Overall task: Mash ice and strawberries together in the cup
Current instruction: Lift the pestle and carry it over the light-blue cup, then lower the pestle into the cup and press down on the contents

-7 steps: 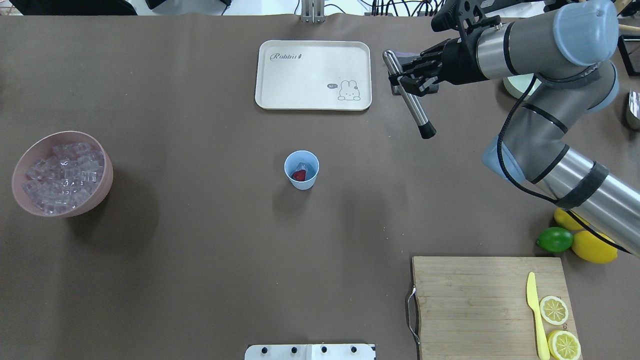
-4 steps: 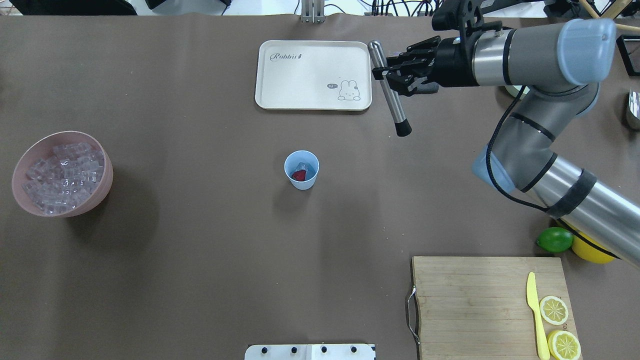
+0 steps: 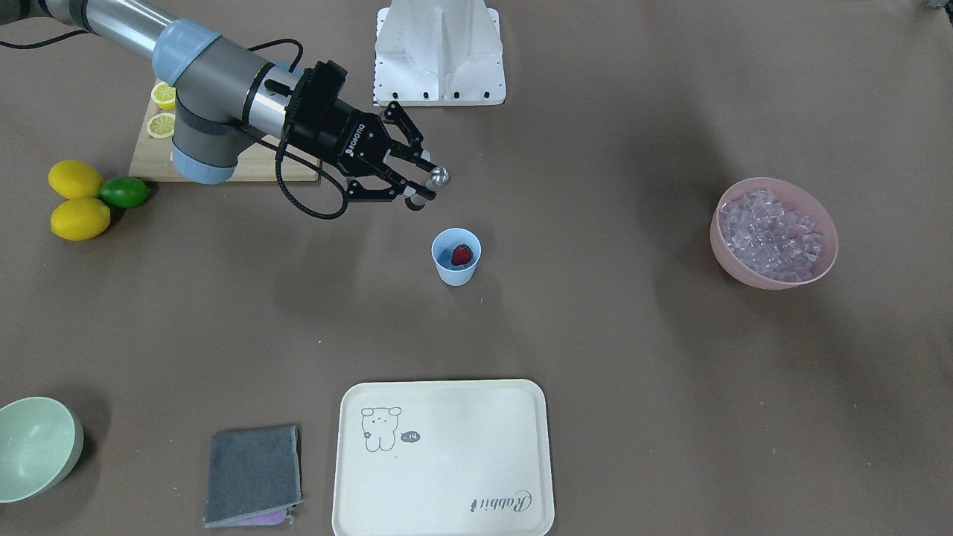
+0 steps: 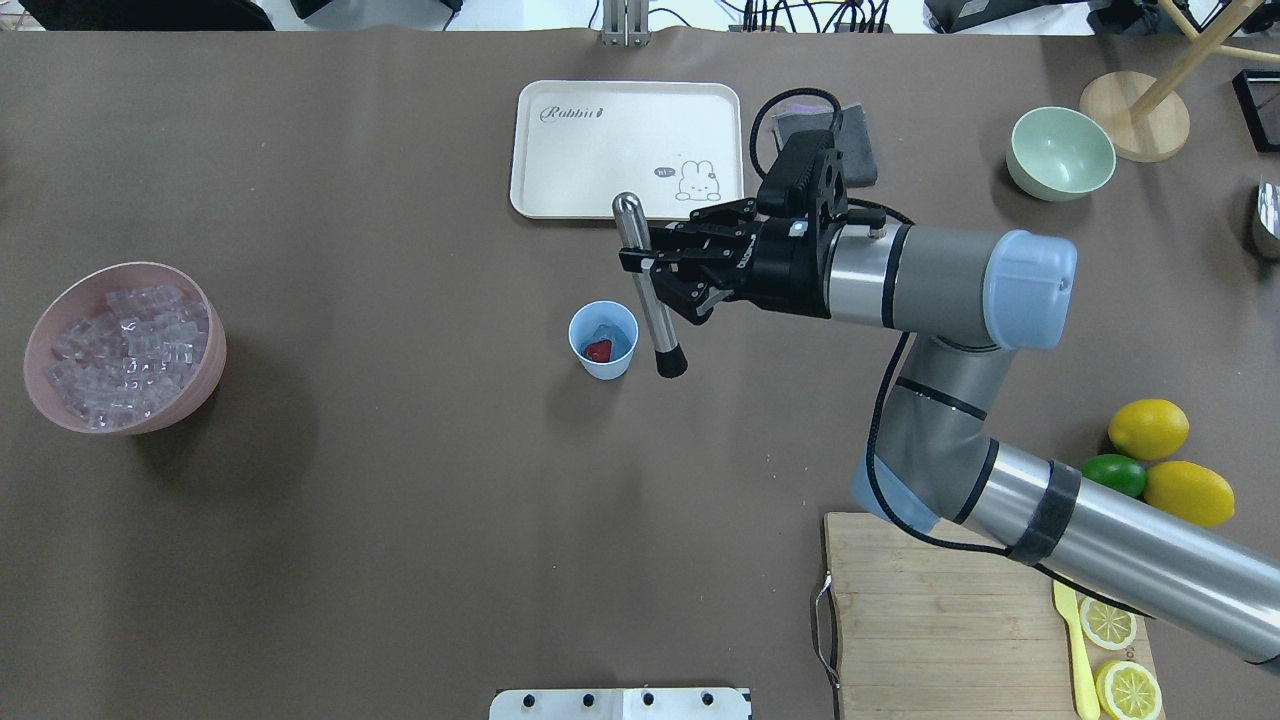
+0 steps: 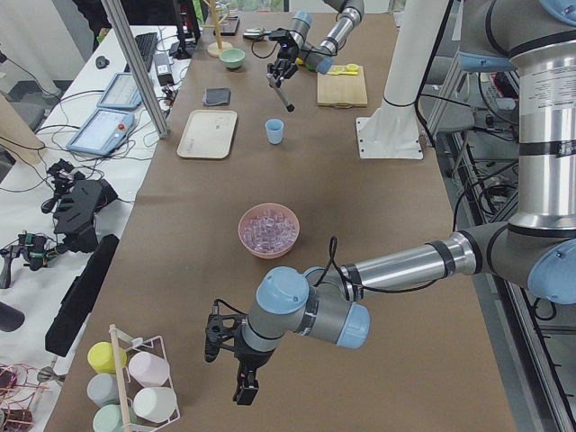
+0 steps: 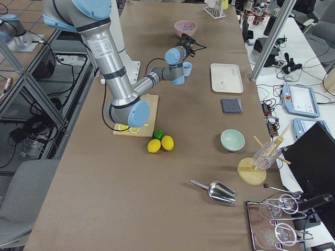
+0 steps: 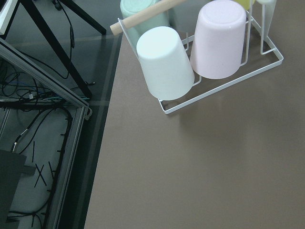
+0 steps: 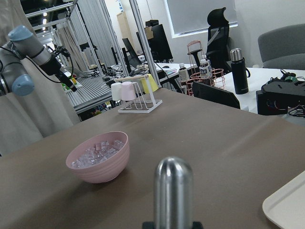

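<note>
Looking from across the table, we see the right gripper (image 3: 418,186) closed on a metal muddler (image 3: 439,176), viewed almost end-on from above. The cup (image 3: 455,275) stands apart from it, on the camera's side, with the strawberry (image 3: 461,254) whole inside. We judge the loading done and the mashing not yet begun. The pink bowl (image 3: 774,277) of spare cubes sits well off to one side. The tray (image 3: 443,454), grey cloth (image 3: 253,473) and green bowl (image 3: 33,447) lie nearer this camera, none between tool and cup.

From overhead, the muddler leans with its black tip just beside the cup's rim on the arm's side, not over the mouth. A pale clear piece of ice (image 4: 603,330) lies next to the strawberry. The lemons (image 4: 1148,428), lime (image 4: 1112,475) and cutting board (image 4: 950,590) are back by the arm, out of the way.

From the left end, the far arm holds the muddler clear above the cup. The left gripper (image 5: 236,364) hangs far from the work, and its jaws stand open.

From the right end, the cup shows small beside the far wrist, and nothing blocks it.

The left wrist camera shows only upturned cups (image 7: 167,62), with no fingers in view.

The right wrist camera shows the muddler's rounded top, with the pink bowl beyond it.

What is left, we think, is to centre the tip over the mouth, lower it and press.
</note>
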### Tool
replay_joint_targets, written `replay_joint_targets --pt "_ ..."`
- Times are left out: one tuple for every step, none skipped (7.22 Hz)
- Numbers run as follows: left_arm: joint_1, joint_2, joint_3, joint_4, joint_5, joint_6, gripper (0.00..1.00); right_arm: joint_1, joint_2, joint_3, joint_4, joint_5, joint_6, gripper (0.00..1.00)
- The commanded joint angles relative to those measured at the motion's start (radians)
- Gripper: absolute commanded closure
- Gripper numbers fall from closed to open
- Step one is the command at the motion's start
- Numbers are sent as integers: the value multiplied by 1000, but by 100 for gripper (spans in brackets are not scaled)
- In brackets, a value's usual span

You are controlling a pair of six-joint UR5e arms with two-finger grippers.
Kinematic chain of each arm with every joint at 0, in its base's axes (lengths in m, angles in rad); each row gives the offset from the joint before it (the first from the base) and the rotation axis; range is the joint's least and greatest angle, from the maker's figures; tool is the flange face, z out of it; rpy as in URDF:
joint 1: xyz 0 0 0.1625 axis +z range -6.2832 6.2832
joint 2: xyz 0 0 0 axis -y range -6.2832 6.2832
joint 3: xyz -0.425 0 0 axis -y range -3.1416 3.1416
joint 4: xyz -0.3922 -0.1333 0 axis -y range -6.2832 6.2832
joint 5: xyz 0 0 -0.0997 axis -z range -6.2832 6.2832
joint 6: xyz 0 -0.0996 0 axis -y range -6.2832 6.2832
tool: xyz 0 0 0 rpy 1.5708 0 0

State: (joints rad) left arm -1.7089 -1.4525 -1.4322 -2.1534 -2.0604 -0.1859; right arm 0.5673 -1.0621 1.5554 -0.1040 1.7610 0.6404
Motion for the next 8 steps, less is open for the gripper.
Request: replay_joint_targets --pt "-6 15 1 -8 -1 0 2 -38 1 -6 44 -34 12 100" --pt "-12 20 -1 -8 -1 0 2 -52 17 -6 43 -70 10 100" --pt "-14 20 1 -8 -1 0 2 -53 72 -15 29 -109 18 100" --pt "-14 20 3 -8 -1 0 2 -53 94 -29 23 -151 18 100" --pt "-14 20 4 -5 -1 -1 2 -53 117 -31 6 -210 12 100" --pt "-14 21 10 -8 -3 0 2 -44 129 -31 -25 -247 -1 100" --pt "-14 21 10 -8 -3 0 2 -31 128 -50 -23 -264 -23 100" --pt "-14 29 9 -9 -3 0 2 -23 126 -58 -22 -278 -62 100"
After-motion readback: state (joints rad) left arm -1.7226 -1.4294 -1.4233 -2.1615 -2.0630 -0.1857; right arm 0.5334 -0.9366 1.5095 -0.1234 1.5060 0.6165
